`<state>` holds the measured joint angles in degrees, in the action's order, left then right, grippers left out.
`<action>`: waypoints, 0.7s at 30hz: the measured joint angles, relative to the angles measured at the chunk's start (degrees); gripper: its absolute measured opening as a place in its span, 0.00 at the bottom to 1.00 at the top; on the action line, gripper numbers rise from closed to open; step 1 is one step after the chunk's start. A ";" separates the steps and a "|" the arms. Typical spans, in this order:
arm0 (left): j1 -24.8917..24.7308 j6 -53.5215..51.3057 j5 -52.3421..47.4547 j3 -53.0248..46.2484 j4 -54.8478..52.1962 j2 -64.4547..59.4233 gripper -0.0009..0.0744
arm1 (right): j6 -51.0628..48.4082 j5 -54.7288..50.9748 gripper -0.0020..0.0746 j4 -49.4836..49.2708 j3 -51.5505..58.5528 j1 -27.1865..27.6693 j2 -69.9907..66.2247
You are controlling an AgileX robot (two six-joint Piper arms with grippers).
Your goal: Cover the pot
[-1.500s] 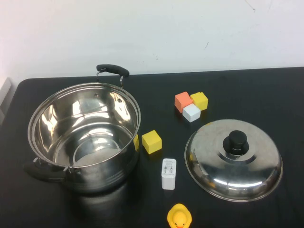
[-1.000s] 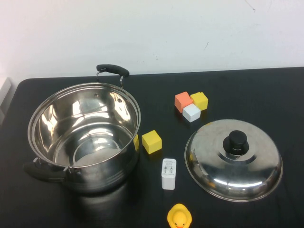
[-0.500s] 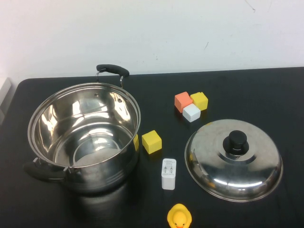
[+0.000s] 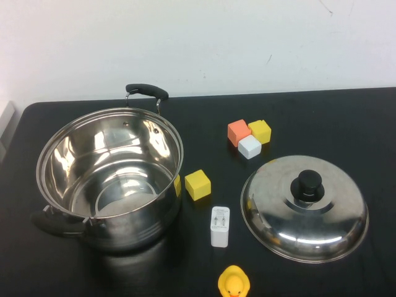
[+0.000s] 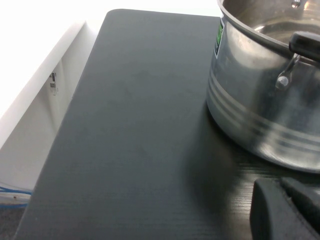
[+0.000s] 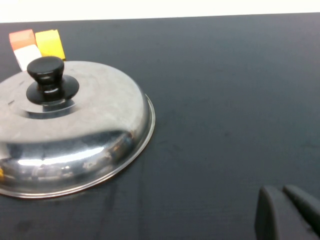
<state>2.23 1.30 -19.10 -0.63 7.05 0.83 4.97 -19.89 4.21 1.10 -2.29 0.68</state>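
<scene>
The pot (image 4: 109, 176) is shiny silver steel with black handles, and the lid (image 4: 304, 208) is the same silver with a black knob (image 4: 307, 185). The table (image 4: 346, 117) is black. The cubes are yellow (image 4: 197, 184), orange (image 4: 238, 132), white (image 4: 249, 146) and yellow (image 4: 260, 130). The charger (image 4: 219, 226) is white, the duck (image 4: 233, 283) yellow. The left gripper (image 5: 287, 210) and the right gripper (image 6: 287, 212) are black.

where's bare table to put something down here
Free: the black table far-right, beyond the domed steel lid, and the strip left of the steel stockpot. Crowded: between them, with yellow cube, white charger, rubber duck, cube cluster.
</scene>
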 joint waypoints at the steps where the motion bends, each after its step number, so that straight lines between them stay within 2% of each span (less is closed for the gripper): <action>1: 0.00 0.00 0.00 0.00 0.00 0.00 0.01 | 0.85 0.11 0.02 -0.53 0.00 0.00 0.00; 3: 0.00 0.00 0.00 0.00 0.00 0.00 0.01 | 6.64 1.65 0.02 -5.81 0.20 0.00 0.00; 6: 0.00 0.00 0.00 0.00 0.00 0.00 0.01 | 19.85 6.05 0.02 -21.77 0.44 0.00 0.00; 9: 0.00 0.00 0.00 0.00 0.00 0.00 0.01 | 25.37 8.88 0.02 -30.83 0.44 0.00 0.00; 21: 0.00 0.00 0.00 0.00 0.00 0.00 0.01 | 9.86 9.77 0.02 -29.96 0.27 0.00 0.00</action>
<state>2.23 1.30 -19.10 -0.63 7.05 0.83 14.82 -10.12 -25.75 1.37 -2.29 0.68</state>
